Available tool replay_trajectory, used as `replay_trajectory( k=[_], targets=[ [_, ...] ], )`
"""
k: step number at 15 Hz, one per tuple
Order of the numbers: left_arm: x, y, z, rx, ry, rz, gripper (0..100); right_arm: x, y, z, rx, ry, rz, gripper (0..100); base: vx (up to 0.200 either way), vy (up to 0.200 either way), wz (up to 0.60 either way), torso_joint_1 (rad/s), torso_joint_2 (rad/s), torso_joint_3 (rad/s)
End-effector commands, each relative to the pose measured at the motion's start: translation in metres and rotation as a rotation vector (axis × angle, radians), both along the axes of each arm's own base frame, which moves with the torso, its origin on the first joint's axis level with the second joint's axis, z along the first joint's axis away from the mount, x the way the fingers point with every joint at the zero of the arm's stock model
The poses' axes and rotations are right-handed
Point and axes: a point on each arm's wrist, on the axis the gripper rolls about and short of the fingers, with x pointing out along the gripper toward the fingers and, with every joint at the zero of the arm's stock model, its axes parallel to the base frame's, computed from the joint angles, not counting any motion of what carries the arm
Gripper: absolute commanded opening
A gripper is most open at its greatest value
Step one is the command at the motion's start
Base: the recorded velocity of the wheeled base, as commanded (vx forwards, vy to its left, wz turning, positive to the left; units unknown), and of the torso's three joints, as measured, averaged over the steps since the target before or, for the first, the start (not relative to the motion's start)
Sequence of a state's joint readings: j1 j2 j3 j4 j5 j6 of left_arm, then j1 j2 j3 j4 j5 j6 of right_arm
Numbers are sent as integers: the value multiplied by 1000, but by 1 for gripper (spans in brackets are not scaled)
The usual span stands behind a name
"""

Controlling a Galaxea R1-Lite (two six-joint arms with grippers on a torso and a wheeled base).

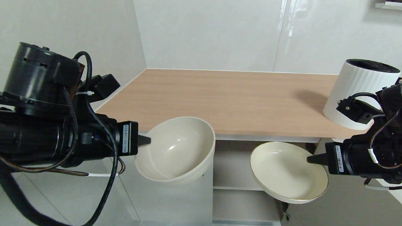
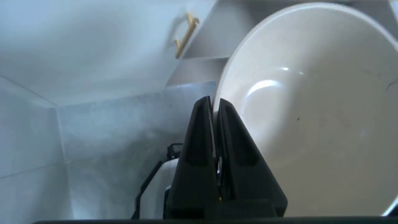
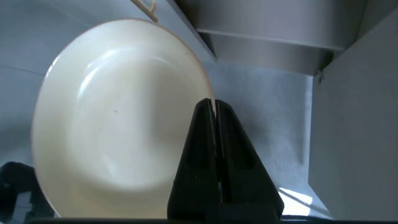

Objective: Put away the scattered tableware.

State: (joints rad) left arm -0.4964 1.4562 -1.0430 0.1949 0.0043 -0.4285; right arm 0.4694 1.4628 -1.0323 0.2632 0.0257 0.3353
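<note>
Carrying step, I think: left tool [image 1: 145, 140] grips a deep cream ceramic bowl [image 1: 176, 149], right tool [image 1: 311, 159] a shallow gold-rimmed cream plate [image 1: 287, 172] — next I should shelve both under the wooden tabletop [image 1: 229, 97].

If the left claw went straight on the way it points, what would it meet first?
Probably the plate held by the right claw; the left claw itself grips a bowl. Depth is unclear.

Left hand [image 1: 147, 140], right hand [image 1: 309, 159] clamped shut, pointing inward.
</note>
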Motion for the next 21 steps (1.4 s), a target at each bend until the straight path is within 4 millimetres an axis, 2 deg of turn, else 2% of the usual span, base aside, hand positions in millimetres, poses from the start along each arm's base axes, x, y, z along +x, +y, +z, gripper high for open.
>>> replay_trajectory(
  k=[1,16,21],
  targets=[
    [2,-4,-4,7,13,-9,0,3,1,-3,-7,13,-1,0,0,0,0,-227,491,266],
    [4,-5,-7,13,24,-8,0,7,3,-8,-23,20,5,0,0,0,0,-180,464,280],
    [5,-6,-9,17,30,-11,0,12,6,-12,-28,30,5,0,0,0,0,-28,84,58]
  ],
)
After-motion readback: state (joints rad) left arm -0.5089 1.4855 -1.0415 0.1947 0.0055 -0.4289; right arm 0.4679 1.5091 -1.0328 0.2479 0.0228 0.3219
